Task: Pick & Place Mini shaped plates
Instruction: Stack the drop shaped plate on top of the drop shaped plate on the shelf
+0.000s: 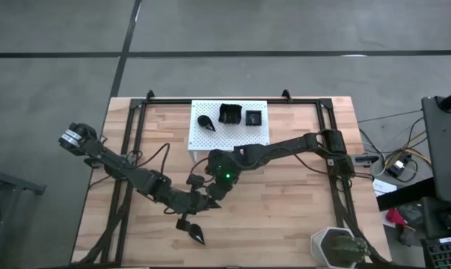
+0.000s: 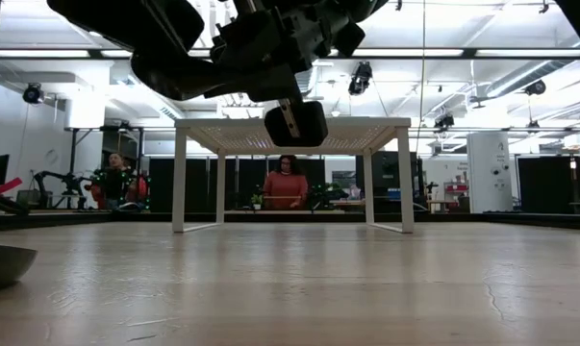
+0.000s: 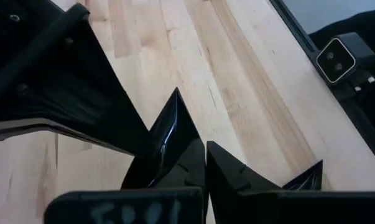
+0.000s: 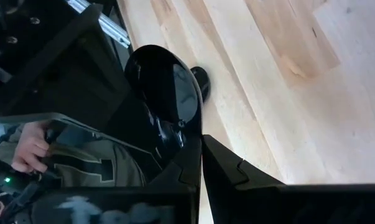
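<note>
High view: white perforated stand [image 1: 229, 125] sits at the far middle of the wooden desk [image 1: 285, 209]. On it are 3 glossy black dishes: a teardrop plate [image 1: 206, 122], a raised-rim square plate [image 1: 229, 114] and a small square plate [image 1: 253, 117], each apart from the next

Both arms meet near desk centre. Left end effector [image 1: 210, 196] is clenched on a pointed black plate [image 3: 168, 134]; left wrist view shows the glossy piece pinched between the fingers, tip up, above bare wood. Right end effector [image 1: 209, 178] is just beside the left one, also clenched, grasping the rounded end of the same black plate [image 4: 165, 84]; right wrist view shows that dish gripped at its edge, tilted over the desk

Another black teardrop dish [image 1: 197, 234] lies on the desk nearer the front edge, just below the left end effector in the high view. Grey-green hexagonal pot [image 1: 337, 247] stands at the front right corner

Low view: arms hang overhead with a dark rounded shape [image 2: 295, 122] raised clear of the desk; stand legs [image 2: 179, 183] visible behind. A curved dish edge [image 2: 6, 264] shows at the far left. A person [image 2: 286, 185] is in the room beyond
</note>
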